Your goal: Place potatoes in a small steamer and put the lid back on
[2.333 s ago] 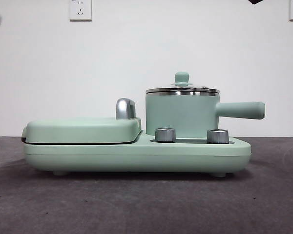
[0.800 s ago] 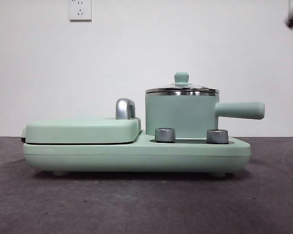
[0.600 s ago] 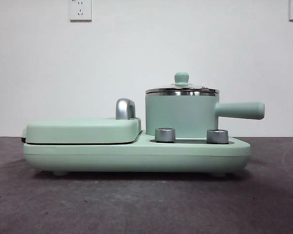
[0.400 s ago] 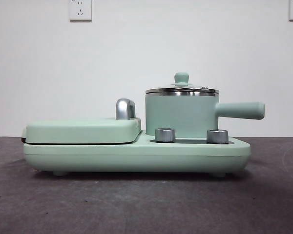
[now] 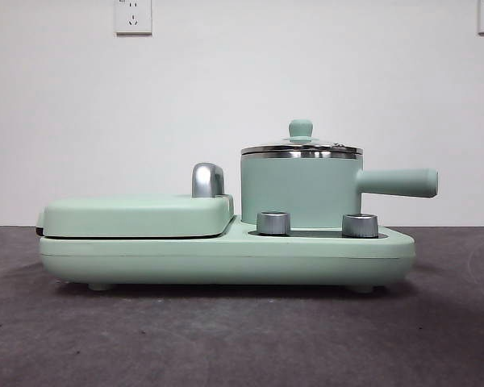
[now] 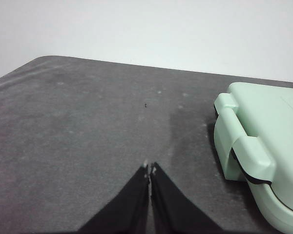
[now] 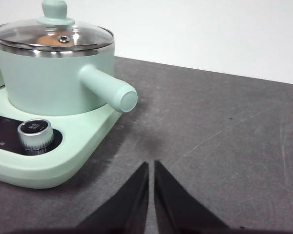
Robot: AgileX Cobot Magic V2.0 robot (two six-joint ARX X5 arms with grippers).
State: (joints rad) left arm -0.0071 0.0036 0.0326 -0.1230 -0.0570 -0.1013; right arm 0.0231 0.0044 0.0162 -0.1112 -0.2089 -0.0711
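Observation:
The small steamer (image 5: 300, 192), a mint-green pot with a long side handle (image 5: 397, 182), stands on the mint-green cooker base (image 5: 226, 258). The glass lid (image 5: 301, 147) with its green knob sits on the pot. In the right wrist view the steamer (image 7: 53, 78) shows close by, and the orange-brown potato (image 7: 52, 40) shows through the lid (image 7: 51, 34). My right gripper (image 7: 151, 165) is shut and empty, over the grey table beside the pot's handle. My left gripper (image 6: 149, 168) is shut and empty, over the table beside the griddle end of the cooker.
The flat mint-green griddle cover (image 5: 137, 214) with its silver handle (image 5: 207, 179) lies closed beside the pot; its hinge end shows in the left wrist view (image 6: 249, 146). Two silver dials (image 5: 273, 222) sit on the base's front. Grey table (image 5: 242, 339) all around.
A black arm tip at the top right corner one second ago has left the front view. The cooker, pot and lid have not moved.

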